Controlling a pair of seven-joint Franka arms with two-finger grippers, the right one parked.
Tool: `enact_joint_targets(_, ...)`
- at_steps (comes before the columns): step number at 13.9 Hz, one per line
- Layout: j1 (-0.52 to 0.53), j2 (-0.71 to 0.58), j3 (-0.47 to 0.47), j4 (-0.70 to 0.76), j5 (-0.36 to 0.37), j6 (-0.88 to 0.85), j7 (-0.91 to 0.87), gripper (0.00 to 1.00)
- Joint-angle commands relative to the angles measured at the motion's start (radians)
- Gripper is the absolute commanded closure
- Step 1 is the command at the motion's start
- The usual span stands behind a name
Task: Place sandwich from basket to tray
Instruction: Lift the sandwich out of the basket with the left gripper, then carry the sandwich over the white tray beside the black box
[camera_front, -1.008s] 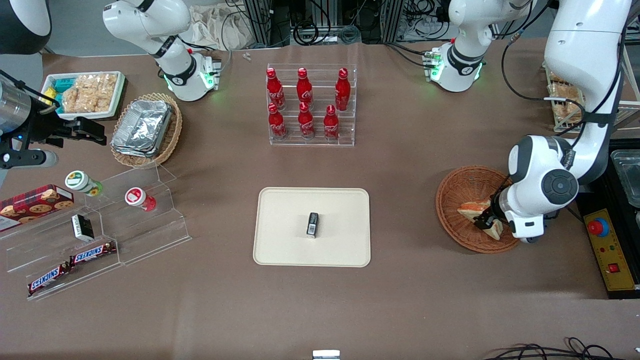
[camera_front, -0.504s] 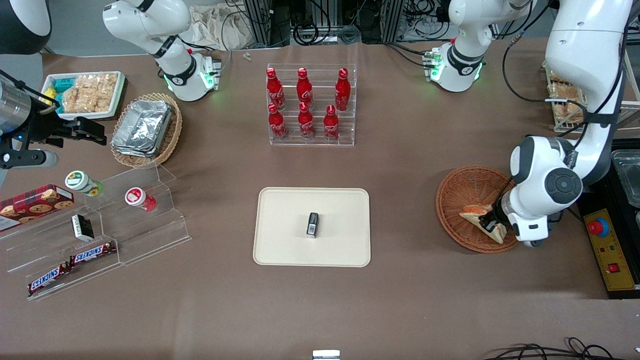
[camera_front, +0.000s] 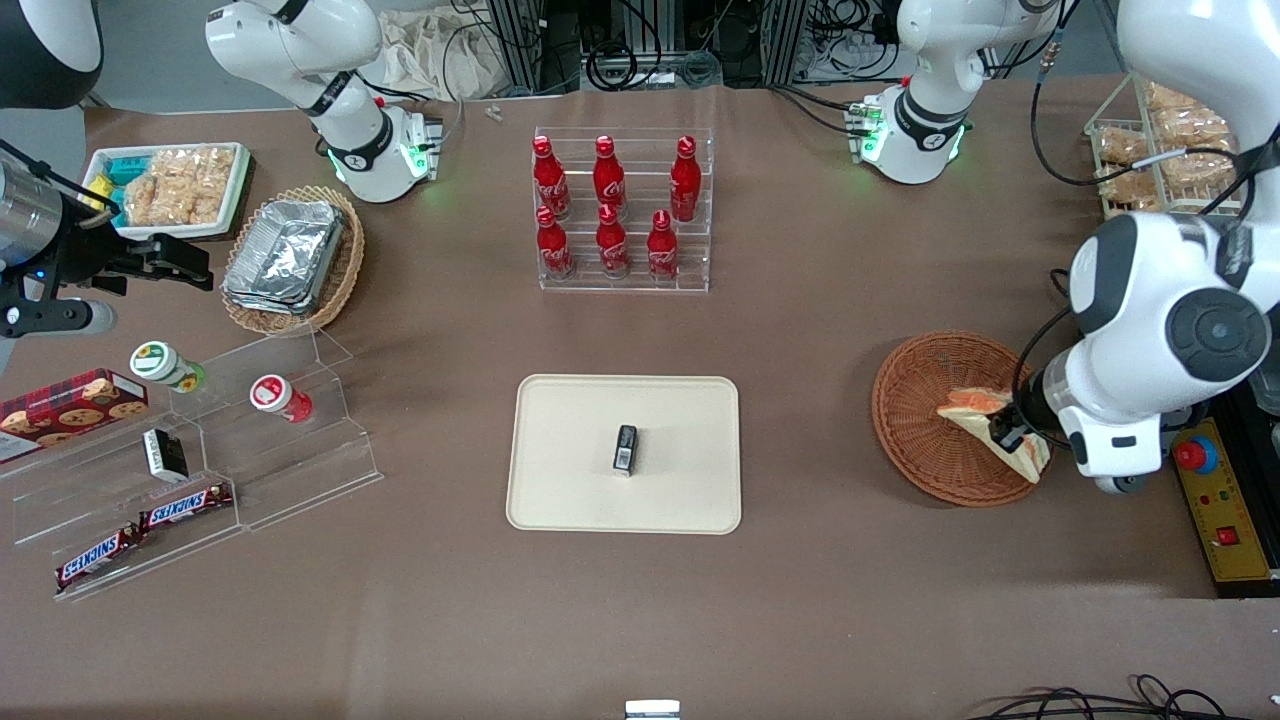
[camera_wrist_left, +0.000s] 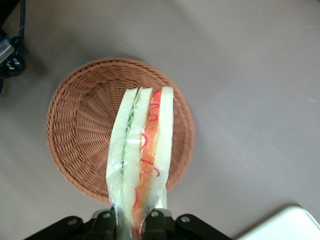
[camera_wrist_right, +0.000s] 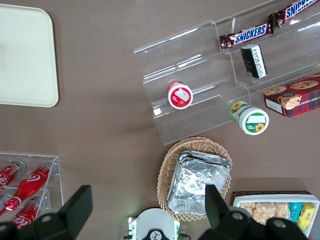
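Fingers (camera_wrist_left: 131, 220) pinching one sandwich (camera_wrist_left: 141, 150) above one basket (camera_wrist_left: 75, 130), one tray (camera_front: 570, 440)

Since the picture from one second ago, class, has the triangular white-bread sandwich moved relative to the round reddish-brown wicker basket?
Yes. The triangular white-bread sandwich, shut in the gripper, has shifted toward the working arm's edge of the round reddish-brown wicker basket and hangs lifted above it.

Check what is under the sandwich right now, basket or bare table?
The sandwich hangs in the shut pincer, lifted over the basket. Woven basket floor shows beneath it, with nothing else visible inside. The strip of basket directly under the sandwich is covered.
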Motion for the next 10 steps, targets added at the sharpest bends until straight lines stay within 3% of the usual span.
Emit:
enact_joint_targets(1, -0.001, 0.021, -0.059, 0.082, -0.019, -0.043, -0.008, 1.00)
enact_joint_targets(4, -0.004, 0.093, -0.189, 0.181, 0.001, -0.036, 0.016, 1.00)
enact_joint_targets(7, -0.008, 0.168, -0.303, 0.208, 0.045, -0.006, 0.174, 1.00)
enact_joint_targets(10, -0.052, 0.245, -0.349, 0.219, 0.070, 0.016, 0.340, 1.00)
